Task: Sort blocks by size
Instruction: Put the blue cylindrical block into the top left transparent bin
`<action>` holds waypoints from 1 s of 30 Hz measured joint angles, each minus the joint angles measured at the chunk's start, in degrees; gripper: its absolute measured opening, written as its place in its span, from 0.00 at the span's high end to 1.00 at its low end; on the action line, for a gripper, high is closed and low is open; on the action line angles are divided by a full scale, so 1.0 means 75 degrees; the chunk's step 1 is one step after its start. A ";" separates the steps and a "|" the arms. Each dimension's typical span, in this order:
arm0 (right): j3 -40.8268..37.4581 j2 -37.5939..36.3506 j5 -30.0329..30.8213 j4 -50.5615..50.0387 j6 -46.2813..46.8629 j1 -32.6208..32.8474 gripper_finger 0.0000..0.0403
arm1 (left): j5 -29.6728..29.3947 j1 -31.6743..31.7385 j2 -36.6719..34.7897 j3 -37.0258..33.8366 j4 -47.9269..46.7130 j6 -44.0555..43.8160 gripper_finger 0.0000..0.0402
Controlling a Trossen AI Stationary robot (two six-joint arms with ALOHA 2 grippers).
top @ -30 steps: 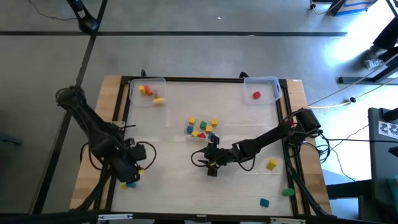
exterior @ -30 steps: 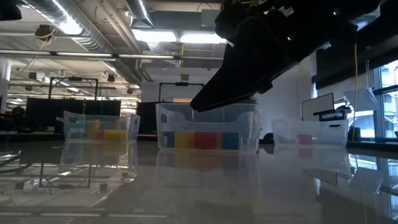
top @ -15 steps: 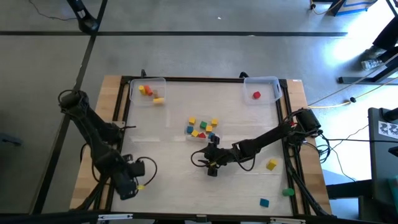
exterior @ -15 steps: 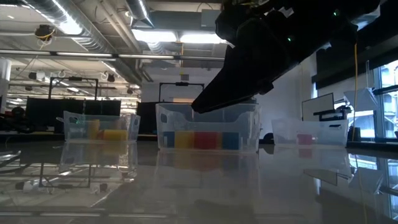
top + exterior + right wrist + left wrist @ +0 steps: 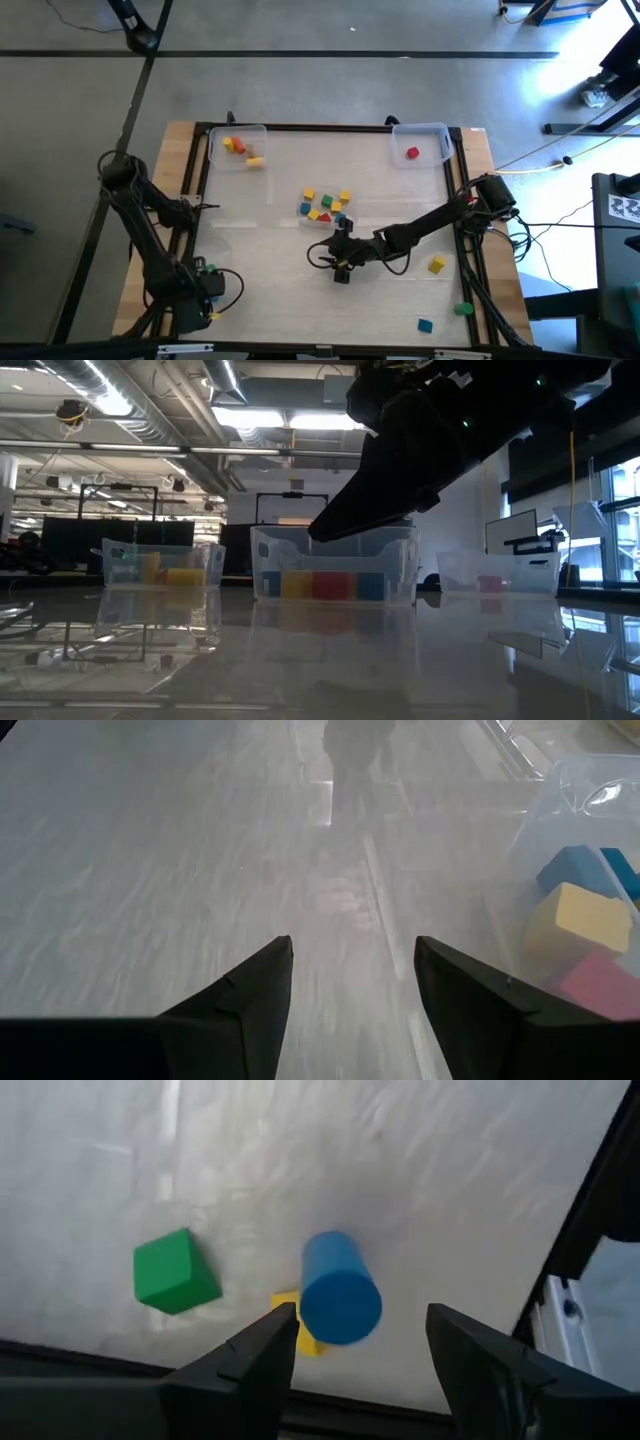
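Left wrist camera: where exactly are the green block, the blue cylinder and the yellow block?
green block [image 5: 176,1271], left wrist view, top face.
blue cylinder [image 5: 340,1292], left wrist view, rounded side near its end.
yellow block [image 5: 303,1342], left wrist view, visible corner behind the cylinder.

A cluster of small blocks [image 5: 325,205], yellow, red, blue and green, lies near the middle of the table. Orange and yellow blocks [image 5: 240,150] sit at the far left corner and a single red block [image 5: 412,153] at the far right corner. Toward the near right corner lie a yellow cube [image 5: 436,265], a green block [image 5: 463,309] and a blue block [image 5: 425,325], apart from one another; at the near left edge a green cube [image 5: 176,1271] rests beside a blue cylinder [image 5: 338,1288] with a yellow block [image 5: 300,1330] partly hidden behind it.
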 joint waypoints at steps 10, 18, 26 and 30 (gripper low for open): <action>0.0000 0.0000 0.0000 -0.0027 -0.0006 0.0000 0.48 | -0.0338 -0.0033 0.0273 0.0000 -0.0038 0.0425 0.48; 0.0000 0.0000 0.0000 -0.0036 -0.0006 0.0000 0.48 | -0.0405 -0.0041 0.0289 -0.0012 -0.0023 0.0540 0.48; 0.0000 0.0000 0.0000 -0.0036 -0.0009 0.0000 0.48 | -0.0417 -0.0041 0.0289 -0.0249 0.0203 0.0706 0.48; 0.0000 0.0000 0.0000 -0.0037 -0.0009 0.0000 0.48 | 0.0003 -0.0035 0.0289 -0.0655 0.0497 0.0529 0.48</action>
